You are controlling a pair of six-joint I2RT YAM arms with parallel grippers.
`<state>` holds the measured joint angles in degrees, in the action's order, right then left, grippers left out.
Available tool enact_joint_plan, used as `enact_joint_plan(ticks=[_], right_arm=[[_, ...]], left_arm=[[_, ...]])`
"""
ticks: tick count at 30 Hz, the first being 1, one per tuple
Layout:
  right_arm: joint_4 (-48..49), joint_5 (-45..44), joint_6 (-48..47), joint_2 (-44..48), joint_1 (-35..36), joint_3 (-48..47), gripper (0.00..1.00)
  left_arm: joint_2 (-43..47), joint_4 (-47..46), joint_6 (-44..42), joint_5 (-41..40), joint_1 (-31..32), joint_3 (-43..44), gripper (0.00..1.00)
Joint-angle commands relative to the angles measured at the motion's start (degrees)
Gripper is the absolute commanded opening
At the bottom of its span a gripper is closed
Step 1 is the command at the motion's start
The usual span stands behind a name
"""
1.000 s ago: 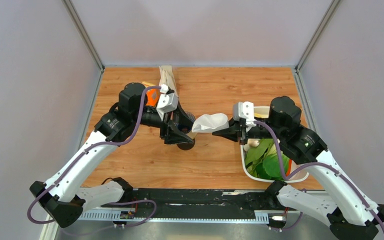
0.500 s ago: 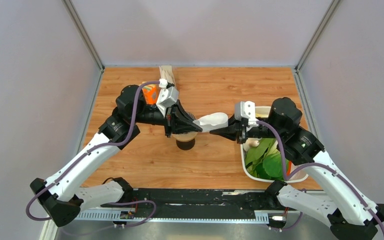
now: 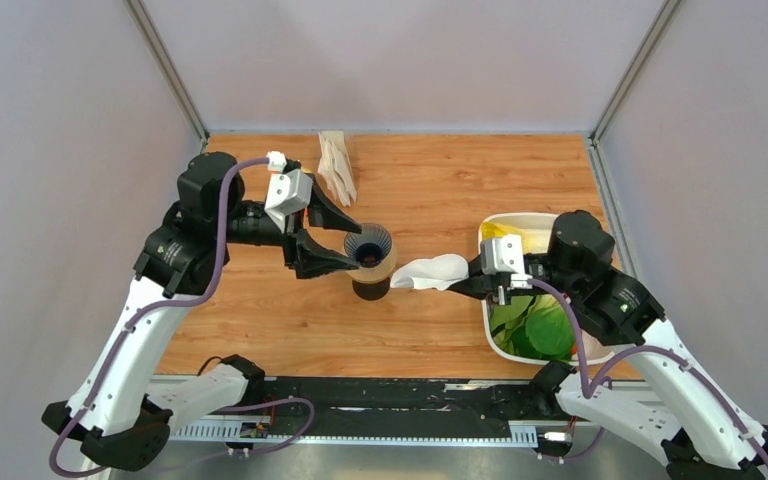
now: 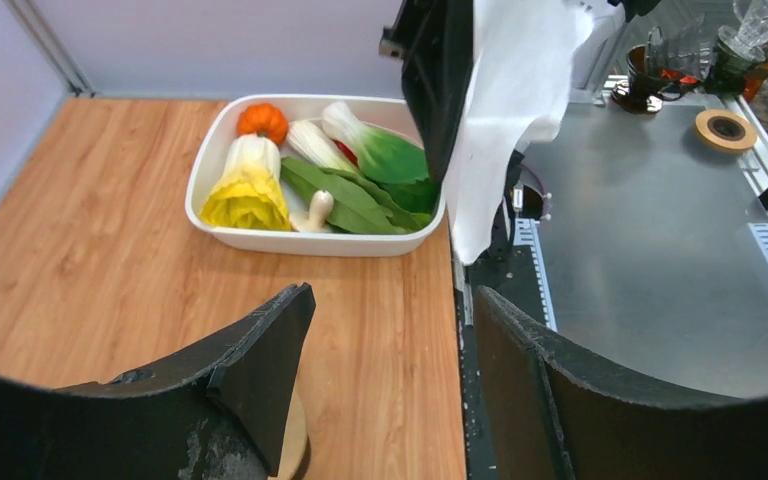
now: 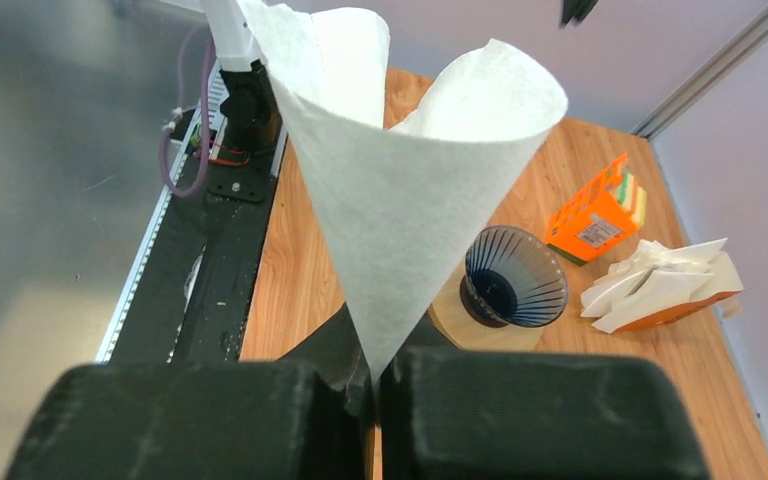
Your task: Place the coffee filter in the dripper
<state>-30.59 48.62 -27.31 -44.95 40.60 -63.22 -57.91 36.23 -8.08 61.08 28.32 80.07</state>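
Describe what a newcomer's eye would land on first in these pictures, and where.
The white paper cone filter stands out, pinched at its tip by the shut right pincer, just right of the dark blue ribbed dripper at mid-table. The left pincer gapes open beside the dripper.

One dripper (image 3: 369,246), one pot (image 3: 371,288), one tray (image 4: 290,240)

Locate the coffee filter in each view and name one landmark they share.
Top external: coffee filter right of centre, between dripper and right gripper.
Left wrist: coffee filter top centre, hanging white sheet.
Right wrist: coffee filter centre, open cone.
Shared landmark: the right gripper holding it.
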Motion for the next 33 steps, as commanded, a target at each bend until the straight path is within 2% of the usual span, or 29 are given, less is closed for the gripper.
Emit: enact_joint_plan(ticks=[1, 8, 12, 19, 21, 24, 31, 33], right_arm=[[-2.47, 3.07, -3.57, -3.3, 0.76, -0.47, 0.01], [-2.92, 2.62, -3.8, -6.64, 2.67, -2.53, 0.02], [-2.91, 1.65, -3.89, -7.61, 4.05, -3.13, 0.02], [-2.77, -0.24, -4.18, -8.51, 5.25, -3.78, 0.02], [-2.73, -0.16, -4.17, -8.74, 5.3, -3.92, 0.02], [-2.8, -0.21, -3.48, -8.92, 5.4, -4.16, 0.03], [-3.22, -0.28, -2.57, -8.75, 5.43, -4.43, 0.05], [-3.21, -0.28, -2.4, -8.67, 5.45, -4.65, 0.06]], left_arm=[[-1.95, 2.87, -1.23, 0.57, 1.61, 5.47, 0.7], [-5.39, -1.41, -0.1, -7.63, 10.46, 9.18, 0.7], [-7.44, -1.62, 0.45, -9.16, 13.47, 9.81, 0.64], [-8.96, -1.84, -0.01, -11.63, 16.42, 7.24, 0.58], [-9.38, -1.72, -0.32, -12.48, 17.2, 6.73, 0.53], [-9.65, -1.23, -1.08, -11.95, 17.34, 6.06, 0.4], [-9.56, -0.8, -2.06, -11.06, 17.47, 3.47, 0.37], [-9.84, -0.54, -1.96, -11.13, 17.56, 2.95, 0.31]])
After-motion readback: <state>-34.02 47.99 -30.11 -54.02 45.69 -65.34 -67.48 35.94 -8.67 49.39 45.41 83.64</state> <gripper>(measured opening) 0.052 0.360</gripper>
